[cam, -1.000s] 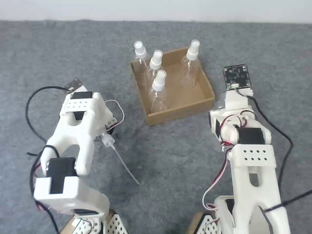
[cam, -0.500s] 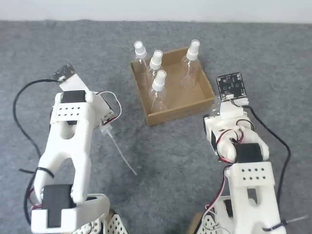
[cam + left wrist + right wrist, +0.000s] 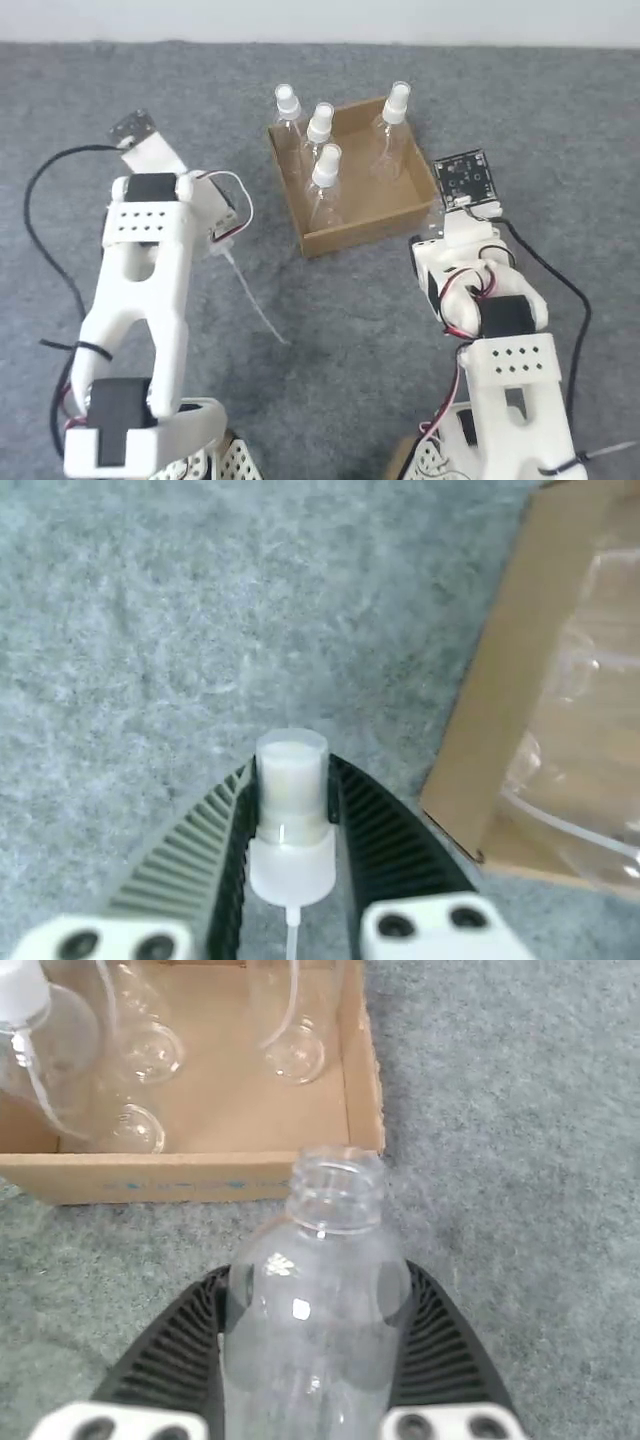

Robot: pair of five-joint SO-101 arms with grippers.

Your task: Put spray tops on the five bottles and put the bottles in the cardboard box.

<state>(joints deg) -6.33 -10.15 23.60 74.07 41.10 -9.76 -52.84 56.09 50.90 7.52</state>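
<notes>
Pinching a white plastic spray top (image 3: 292, 825), the left gripper (image 3: 290, 772) risked its tube (image 3: 256, 306) missing the right gripper's (image 3: 318, 1278) clamped clear bottle (image 3: 320, 1330).

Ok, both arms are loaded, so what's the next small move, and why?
Probably bring the left end effector, shut on the white plastic spray top with its thin dip tube hanging, over to the clear plastic bottle in the right end effector. That bottle's neck is open, while the four bottles in the brown cardboard box already carry tops.
</notes>
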